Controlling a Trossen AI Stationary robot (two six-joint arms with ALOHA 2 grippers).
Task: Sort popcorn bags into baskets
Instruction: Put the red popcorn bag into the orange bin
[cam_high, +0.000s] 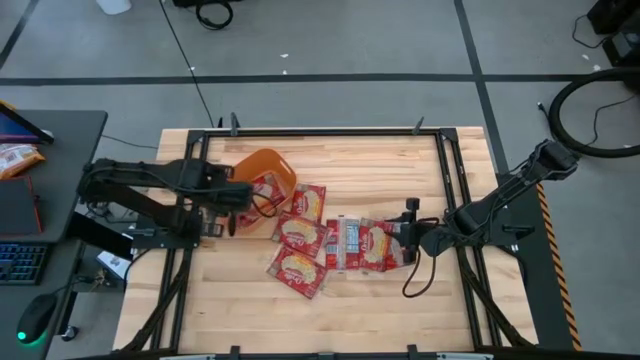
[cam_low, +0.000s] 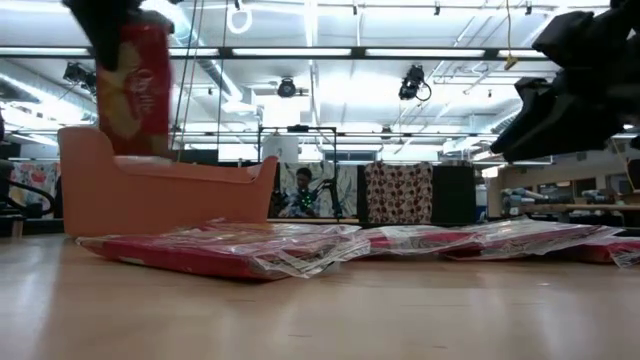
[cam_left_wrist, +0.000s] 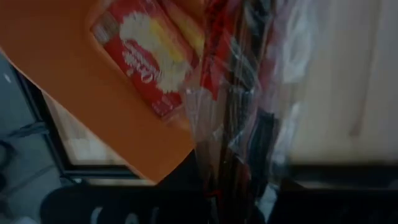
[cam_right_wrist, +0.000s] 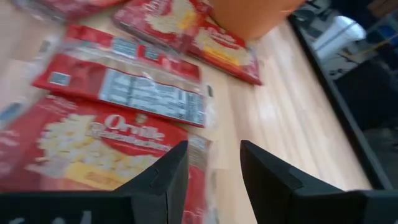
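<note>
I see two dark, matte arms built of blocky jointed segments. A black cable loops beneath my right arm (cam_high: 495, 215), and another curls beside my left arm (cam_high: 150, 185). The right gripper (cam_right_wrist: 211, 171) has two thick, black, angular fingers (cam_right_wrist: 165, 177).

left gripper (cam_low: 118, 20) cut off at the low view's top edge

The table (cam_high: 400, 300) is pale wood in jointed strips, smooth with a soft sheen, framed by dark metal rails (cam_high: 455, 190). The basket (cam_low: 160, 195) is matt orange plastic, smooth-walled. The bags (cam_right_wrist: 124, 93) are printed red packets in clear, glossy, crinkled film that catches the light. The right gripper (cam_right_wrist: 213, 180) has matt black plastic-looking fingers (cam_right_wrist: 267, 177). The floor (cam_high: 340, 40) is smooth grey.
</note>
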